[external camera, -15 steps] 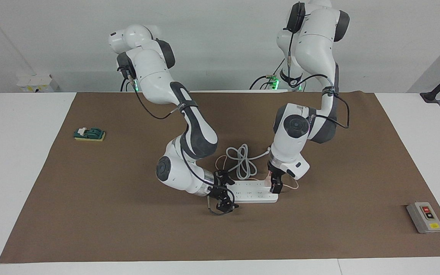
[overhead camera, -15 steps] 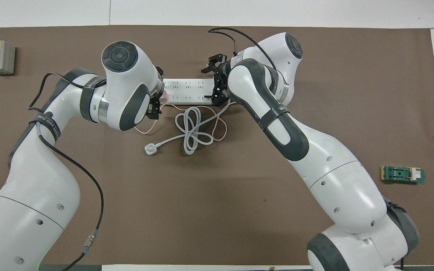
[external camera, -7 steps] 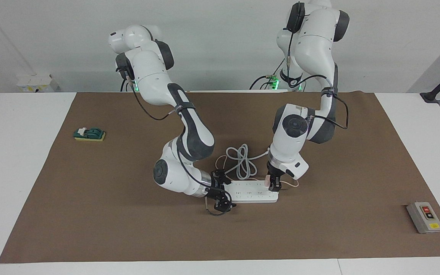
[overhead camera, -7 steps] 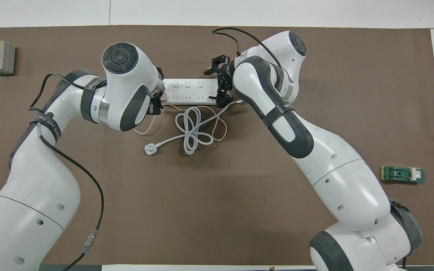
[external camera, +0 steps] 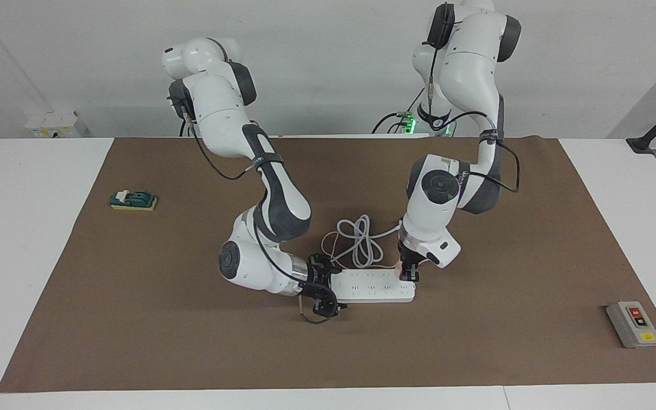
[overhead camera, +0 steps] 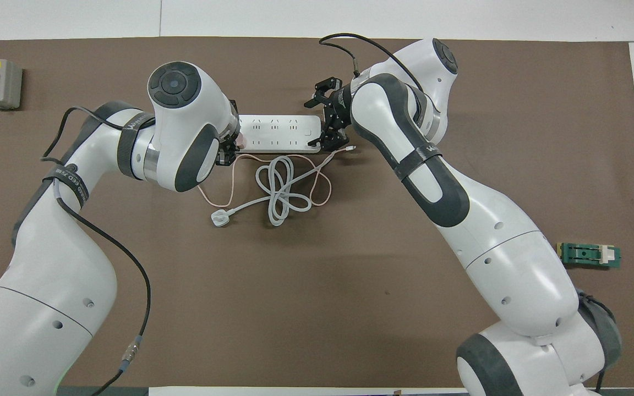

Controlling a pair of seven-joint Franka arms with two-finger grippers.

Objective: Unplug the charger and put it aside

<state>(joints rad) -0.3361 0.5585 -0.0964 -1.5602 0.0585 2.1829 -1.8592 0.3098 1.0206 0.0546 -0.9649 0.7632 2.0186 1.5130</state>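
Note:
The small pink charger (external camera: 399, 268) (overhead camera: 240, 144) sits plugged into the white power strip (external camera: 370, 288) (overhead camera: 278, 132), at the strip's end toward the left arm's end of the table. My left gripper (external camera: 409, 273) (overhead camera: 229, 153) points down at it and is shut on the charger. A thin pink cable (overhead camera: 323, 190) trails from the charger toward the robots. My right gripper (external camera: 323, 289) (overhead camera: 326, 117) is open at the strip's other end, one finger on each side of that end.
A thick white cord (overhead camera: 281, 192) with a three-pin plug (overhead camera: 219, 218) lies coiled beside the strip, nearer to the robots. A grey switch box (external camera: 632, 323) sits toward the left arm's end. A green block (external camera: 133, 200) lies toward the right arm's end.
My left gripper has closed on the charger. The right arm has moved slightly toward its own end of the table, its gripper still open at the end of the strip.

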